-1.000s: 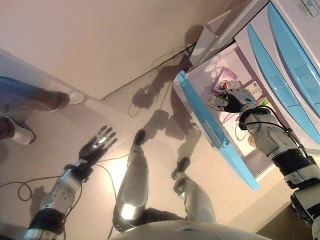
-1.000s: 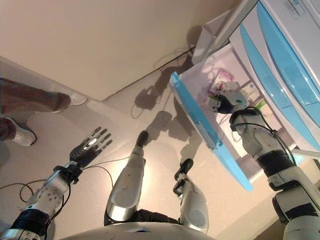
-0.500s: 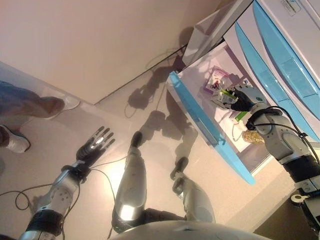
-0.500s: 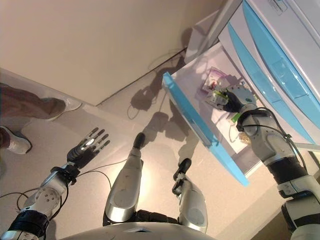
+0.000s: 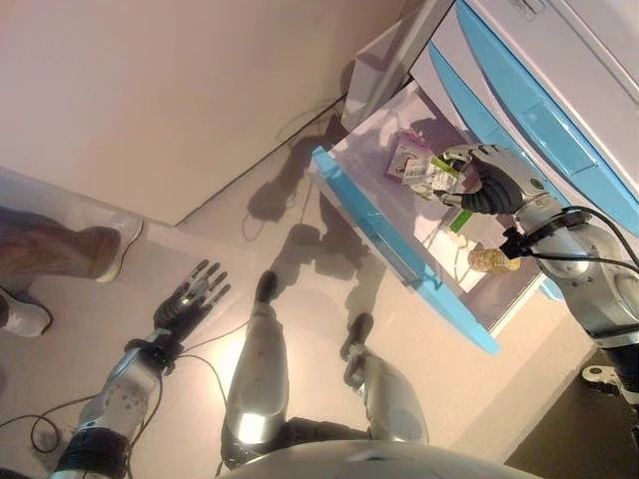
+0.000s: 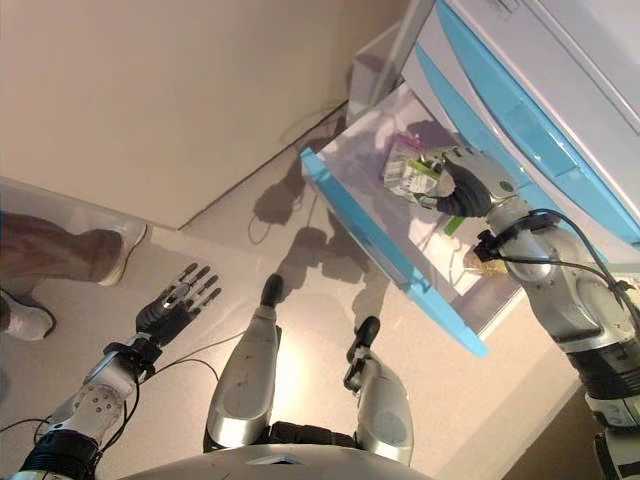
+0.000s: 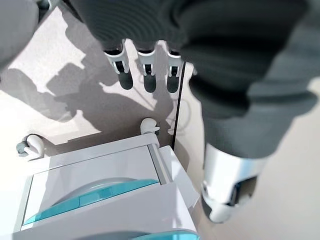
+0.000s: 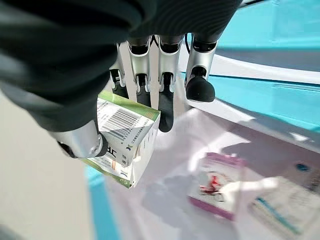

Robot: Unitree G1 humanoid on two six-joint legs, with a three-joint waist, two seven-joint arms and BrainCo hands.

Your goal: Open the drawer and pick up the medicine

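The white drawer point(image 5: 371, 175) with a light blue front point(image 5: 399, 257) stands pulled out of the cabinet. My right hand point(image 5: 489, 182) hovers above it, thumb and fingers pinching a green and white medicine box point(image 5: 431, 176) point(image 8: 125, 141) clear of the drawer floor. A pink and white packet point(image 5: 408, 155) point(image 8: 217, 186) lies flat inside the drawer. My left hand point(image 5: 190, 300) hangs low at the left, away from the cabinet, fingers straight and holding nothing.
A small amber bottle point(image 5: 485, 261) and a green item point(image 5: 460, 218) lie deeper in the drawer. Closed blue-fronted drawers point(image 5: 544, 120) sit above the open one. A person's legs and white shoes point(image 5: 112, 243) stand at the left on the floor.
My right hand has risen out of the drawer with the medicine box in its grasp. The camera has shifted, so the cabinet sits further left in view. The left hand stays idle.
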